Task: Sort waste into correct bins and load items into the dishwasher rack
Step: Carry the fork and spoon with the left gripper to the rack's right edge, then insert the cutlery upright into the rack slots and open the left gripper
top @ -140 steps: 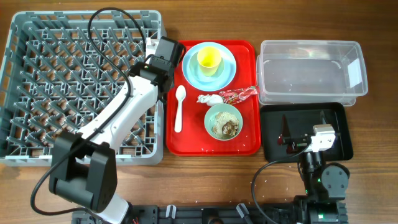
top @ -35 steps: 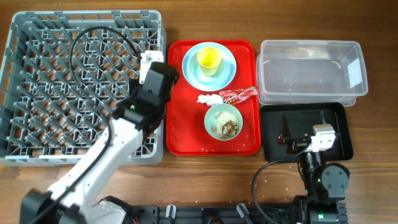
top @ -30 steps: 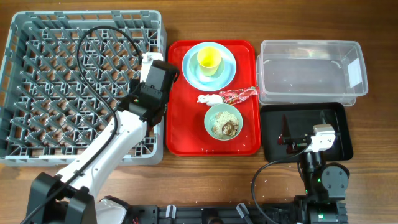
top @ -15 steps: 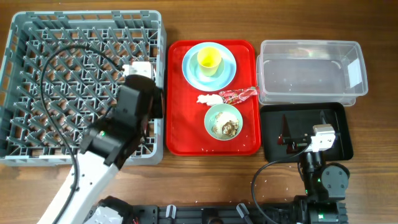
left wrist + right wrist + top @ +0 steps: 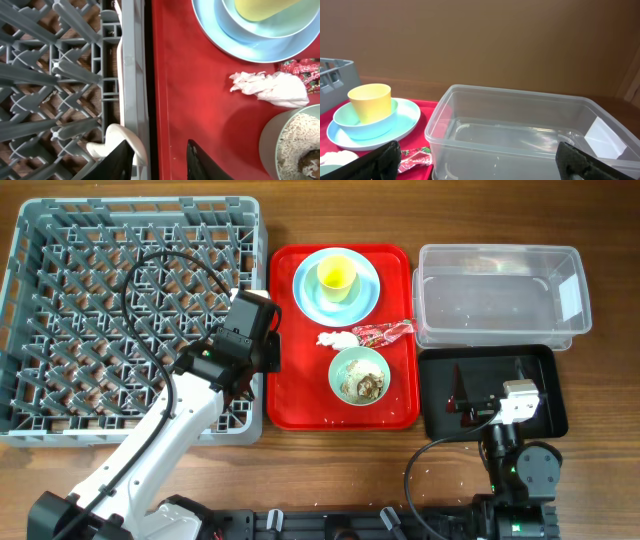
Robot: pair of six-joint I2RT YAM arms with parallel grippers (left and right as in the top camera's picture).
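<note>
Your left gripper (image 5: 157, 152) part open over rack (image 5: 131, 75) edge, holding nothing. White spoon (image 5: 119, 135) sits at rack wall, just beside one finger. Your right gripper (image 5: 477, 150) wide open, empty, facing clear tub (image 5: 520, 127).

Nothing legible anywhere; the shiny red wrapper (image 5: 305, 72) bears printing, but it is too small to read.

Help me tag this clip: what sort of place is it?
Probably a tabletop mock-up of a canteen dish-return: a rack, a red tray with a food-soiled bowl, a clear tub and a black tray.
</note>
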